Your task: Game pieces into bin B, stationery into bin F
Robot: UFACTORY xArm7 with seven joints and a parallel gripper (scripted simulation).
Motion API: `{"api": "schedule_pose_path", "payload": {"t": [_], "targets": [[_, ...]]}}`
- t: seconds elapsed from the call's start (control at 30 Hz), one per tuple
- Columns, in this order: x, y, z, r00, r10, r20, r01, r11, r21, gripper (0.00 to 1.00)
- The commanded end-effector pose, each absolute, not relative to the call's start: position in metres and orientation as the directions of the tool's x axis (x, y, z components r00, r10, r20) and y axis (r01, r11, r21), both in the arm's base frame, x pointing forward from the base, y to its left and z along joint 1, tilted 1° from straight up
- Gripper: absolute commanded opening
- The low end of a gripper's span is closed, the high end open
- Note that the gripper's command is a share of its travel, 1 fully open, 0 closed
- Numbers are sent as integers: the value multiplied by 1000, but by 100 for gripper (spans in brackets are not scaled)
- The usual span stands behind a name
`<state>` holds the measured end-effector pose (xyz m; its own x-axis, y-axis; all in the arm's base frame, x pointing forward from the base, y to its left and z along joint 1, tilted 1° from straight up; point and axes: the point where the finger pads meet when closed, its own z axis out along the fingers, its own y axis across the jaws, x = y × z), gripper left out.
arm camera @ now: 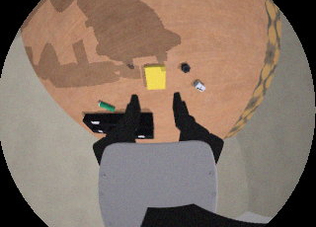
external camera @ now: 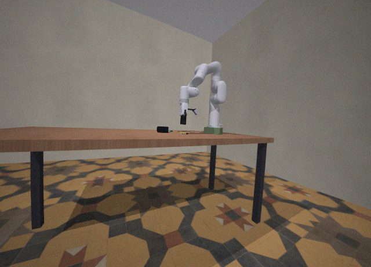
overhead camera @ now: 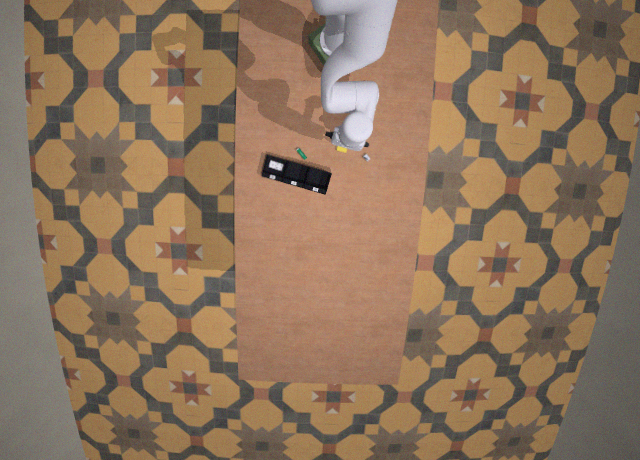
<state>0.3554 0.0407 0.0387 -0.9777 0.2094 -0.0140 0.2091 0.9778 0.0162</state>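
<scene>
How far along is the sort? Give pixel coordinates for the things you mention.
Looks done: possibly one piece; something white sits in the black bins' (overhead camera: 311,176) (external camera: 162,129) (arm camera: 118,119) end compartment. In hand: nothing, tool (arm camera: 156,100) open. Left: yellow pad (overhead camera: 341,149) (arm camera: 155,77), green thing (overhead camera: 301,153) (arm camera: 107,107), whichever qualify.
</scene>
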Motion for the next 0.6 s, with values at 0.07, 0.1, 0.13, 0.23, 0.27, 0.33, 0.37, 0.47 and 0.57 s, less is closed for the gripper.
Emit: {"api": "schedule_pose_path", "payload": {"t": [0.07,0.1,0.13,0.23,0.27,0.33,0.37,0.47,0.57], "targets": [[357,41,40,-978,209,-18,209,978,17,56],[357,41,36,-978,209,-17,209,978,17,56],[357,41,32,-978,209,-17,209,978,17,56],[357,41,28,-978,209,-17,209,978,17,56],[357,41,24,-978,209,-17,209,978,17,56],[357,41,16,-978,209,-17,209,978,17,56],[357,41,12,-978,209,-17,209,978,17,56],[358,41,0,-978,209,-17,209,978,17,56],[358,41,-12,-978,209,-17,209,978,17,56]]}}
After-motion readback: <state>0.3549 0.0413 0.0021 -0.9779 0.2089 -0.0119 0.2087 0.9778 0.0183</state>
